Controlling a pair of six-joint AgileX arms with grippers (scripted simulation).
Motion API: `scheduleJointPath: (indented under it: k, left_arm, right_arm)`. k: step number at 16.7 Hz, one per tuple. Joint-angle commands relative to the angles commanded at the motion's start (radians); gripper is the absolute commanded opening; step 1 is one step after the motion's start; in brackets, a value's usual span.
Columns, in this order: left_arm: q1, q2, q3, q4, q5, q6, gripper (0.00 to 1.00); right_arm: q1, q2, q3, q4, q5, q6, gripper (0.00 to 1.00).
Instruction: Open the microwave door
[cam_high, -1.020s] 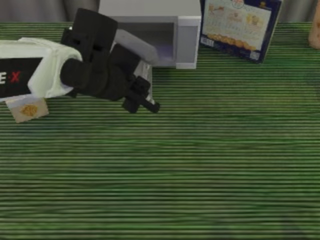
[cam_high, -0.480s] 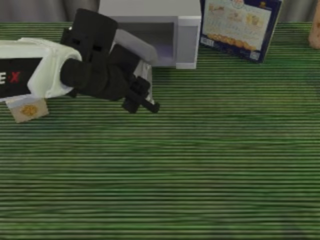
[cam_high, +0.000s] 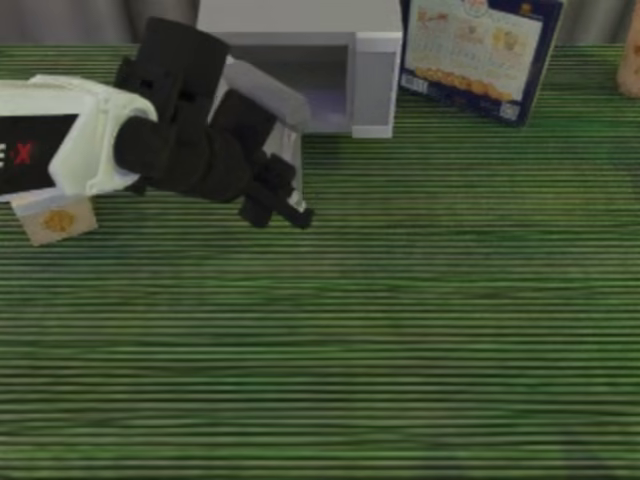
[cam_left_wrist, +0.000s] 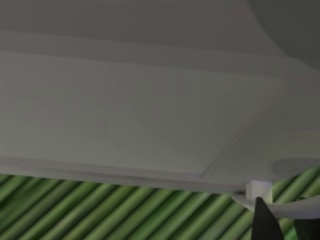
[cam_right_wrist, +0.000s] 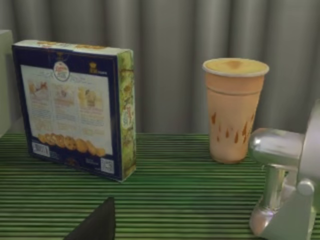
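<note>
Now our left gripper (cam_high: 290, 205), jaws clenched on the microwave door (cam_high: 270, 105), has it about as wide as before, so the microwave (cam_high: 300, 20) is still only partly open.

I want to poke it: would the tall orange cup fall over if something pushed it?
Probably yes. The orange cup is tall and narrower at its base than at its rim, so a push up high would likely tip it. It stands upright on the ridged green table, so it may catch rather than slide.
</note>
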Motion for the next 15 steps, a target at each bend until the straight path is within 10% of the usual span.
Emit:
scheduleJointPath:
  k: [15]
  left_arm:
    - [0.019, -0.007, -0.008, -0.009, 0.024, 0.039, 0.0]
  right_arm:
    - [0.0, 0.0, 0.0, 0.0, 0.0, 0.0, 1.0]
